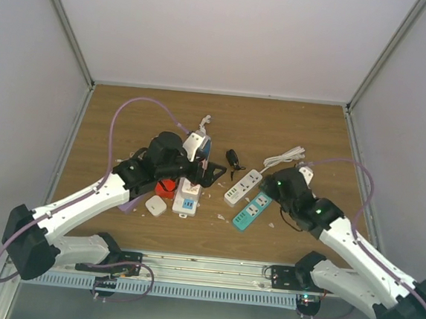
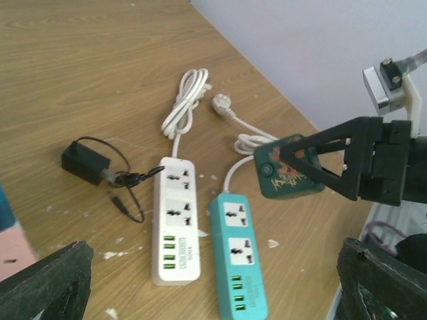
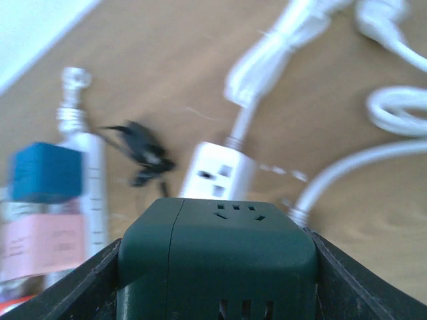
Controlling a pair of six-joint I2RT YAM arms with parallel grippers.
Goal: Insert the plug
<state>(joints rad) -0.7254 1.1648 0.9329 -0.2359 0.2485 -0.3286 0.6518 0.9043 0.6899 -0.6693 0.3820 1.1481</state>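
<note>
My right gripper [image 3: 217, 290] is shut on a dark green plug [image 3: 220, 233], a boxy adapter with socket holes on its top face. In the left wrist view the plug [image 2: 287, 175] hangs above the table just past the cord end of a teal power strip [image 2: 239, 253]. A white power strip [image 2: 175, 220] lies beside the teal one, and its sockets show ahead of the plug [image 3: 217, 170]. My left gripper [image 2: 213, 293] is open and holds nothing, hovering left of both strips [image 1: 210, 170].
A black adapter [image 2: 87, 162] with a thin cable lies left of the white strip. Coiled white cords [image 2: 190, 100] lie behind the strips. Small white, blue and red plugs [image 1: 180, 195] are clustered under my left arm. Walls enclose the table on three sides.
</note>
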